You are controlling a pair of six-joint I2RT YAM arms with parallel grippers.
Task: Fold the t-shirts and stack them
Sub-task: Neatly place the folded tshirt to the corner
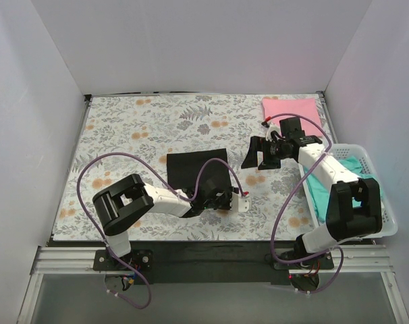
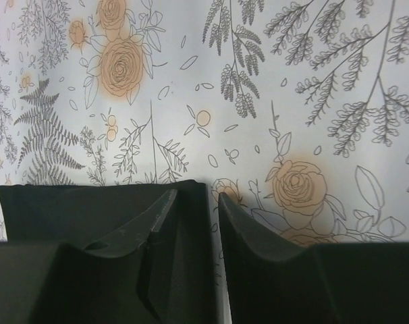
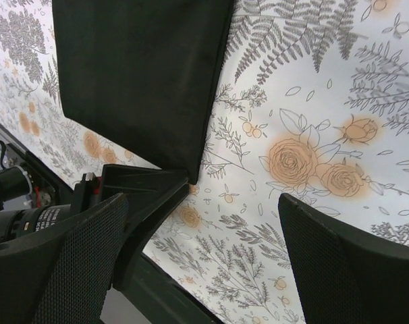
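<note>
From above, the whole table with its floral table cloth (image 1: 137, 128) is visible, and only this view shows all three shirts together. The black t-shirt (image 1: 194, 169) lies folded flat near the middle of the table. The pink t-shirt (image 1: 292, 111) lies folded at the far right corner. The teal t-shirt (image 1: 326, 185) is in the white basket (image 1: 383, 209) at the right edge of the table (the right arm covers part of it).

The left gripper (image 1: 221, 199) is low at the near right corner of the black shirt. The left wrist camera shows what the top view cannot: one finger (image 2: 140, 229) rests on the black fabric, the other finger (image 2: 258, 233) is on the bare cloth just beside the shirt's edge. The jaws are partly closed with a narrow gap between them, and the edge of the shirt lies in this gap. Whether the fabric is really pinched, I cannot tell.

The right gripper (image 1: 258, 154) hovers above the table to the right of the black shirt, with jaws wide apart and nothing between them. Its wrist camera looks down on the black shirt's corner and also on the left gripper at it, with the mesh-faced fingers (image 3: 76, 263) far apart.
</note>
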